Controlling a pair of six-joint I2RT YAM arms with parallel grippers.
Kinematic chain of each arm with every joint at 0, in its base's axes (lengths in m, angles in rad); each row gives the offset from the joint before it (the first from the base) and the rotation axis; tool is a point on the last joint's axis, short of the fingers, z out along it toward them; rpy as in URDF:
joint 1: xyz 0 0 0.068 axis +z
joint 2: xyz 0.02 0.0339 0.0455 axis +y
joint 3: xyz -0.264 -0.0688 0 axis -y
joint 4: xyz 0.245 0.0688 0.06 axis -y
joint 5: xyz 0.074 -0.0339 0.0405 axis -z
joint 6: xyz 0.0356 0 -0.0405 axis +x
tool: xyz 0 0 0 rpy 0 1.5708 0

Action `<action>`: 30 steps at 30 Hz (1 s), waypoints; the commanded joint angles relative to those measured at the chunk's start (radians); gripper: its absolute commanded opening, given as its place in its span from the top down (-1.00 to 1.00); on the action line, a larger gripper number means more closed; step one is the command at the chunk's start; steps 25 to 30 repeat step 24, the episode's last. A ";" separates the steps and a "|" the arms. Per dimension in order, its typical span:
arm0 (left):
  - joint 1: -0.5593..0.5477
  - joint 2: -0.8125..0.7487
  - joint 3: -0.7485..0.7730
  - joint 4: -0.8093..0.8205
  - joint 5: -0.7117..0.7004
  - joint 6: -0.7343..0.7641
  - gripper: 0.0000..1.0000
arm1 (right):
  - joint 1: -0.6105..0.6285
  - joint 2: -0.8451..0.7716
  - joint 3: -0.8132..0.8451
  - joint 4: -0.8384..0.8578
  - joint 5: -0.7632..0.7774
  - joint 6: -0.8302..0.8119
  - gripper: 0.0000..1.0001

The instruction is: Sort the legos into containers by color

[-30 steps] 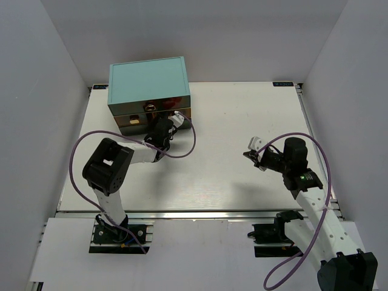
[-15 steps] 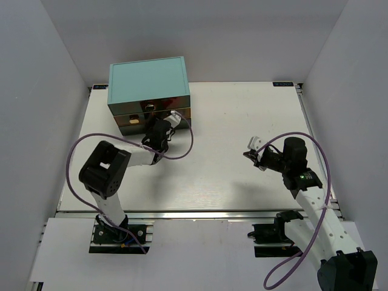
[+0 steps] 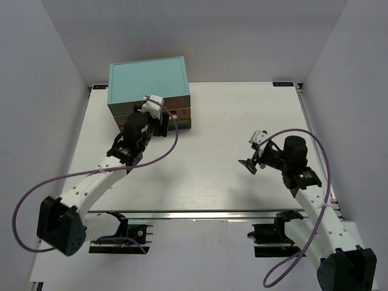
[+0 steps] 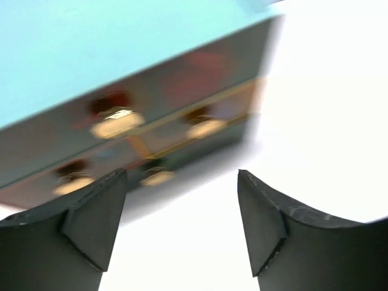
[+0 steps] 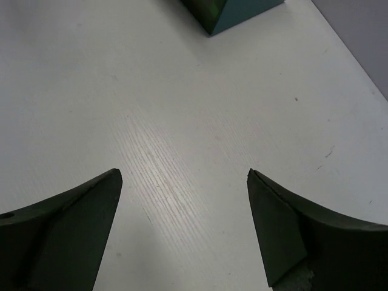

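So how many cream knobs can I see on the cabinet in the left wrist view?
4 knobs: upper left, upper right, lower left, lower right. The view is blurred; more may be hidden.

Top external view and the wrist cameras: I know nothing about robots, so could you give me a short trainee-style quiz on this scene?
1. True or false: the left gripper is shut.
2. What lies beneath the right gripper? A) bare table B) a red brick C) a bowl
3. Fill in: the left wrist view shows ___ cream knobs on the teal cabinet.
Key: 1 false; 2 A; 3 four.
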 commanded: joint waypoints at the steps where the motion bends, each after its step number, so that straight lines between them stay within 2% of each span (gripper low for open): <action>1: 0.003 -0.136 -0.036 -0.127 0.358 -0.187 -0.67 | -0.013 -0.004 0.005 0.100 0.028 0.145 -0.78; 2: 0.003 -0.169 -0.100 -0.084 0.423 -0.192 -0.71 | -0.019 -0.001 0.007 0.108 0.054 0.211 -0.78; 3: 0.003 -0.232 -0.131 -0.077 0.504 -0.197 -0.96 | -0.022 0.005 0.013 0.108 0.069 0.230 -0.79; 5: -0.007 -0.286 -0.203 -0.019 0.560 -0.200 -0.96 | -0.034 0.012 0.038 0.108 0.155 0.311 -0.79; 9: -0.007 -0.383 -0.214 -0.056 0.618 -0.139 -0.96 | -0.057 0.040 0.084 0.128 0.240 0.458 -0.79; 12: -0.007 -0.429 -0.234 -0.051 0.628 -0.114 -0.96 | -0.077 0.049 0.101 0.123 0.229 0.538 -0.78; 20: -0.007 -0.533 -0.240 -0.063 0.566 -0.074 -0.96 | -0.138 0.065 0.121 0.120 0.223 0.584 -0.79; 30: -0.007 -0.538 -0.243 -0.063 0.559 -0.074 -0.96 | -0.169 0.048 0.107 0.128 0.223 0.594 -0.79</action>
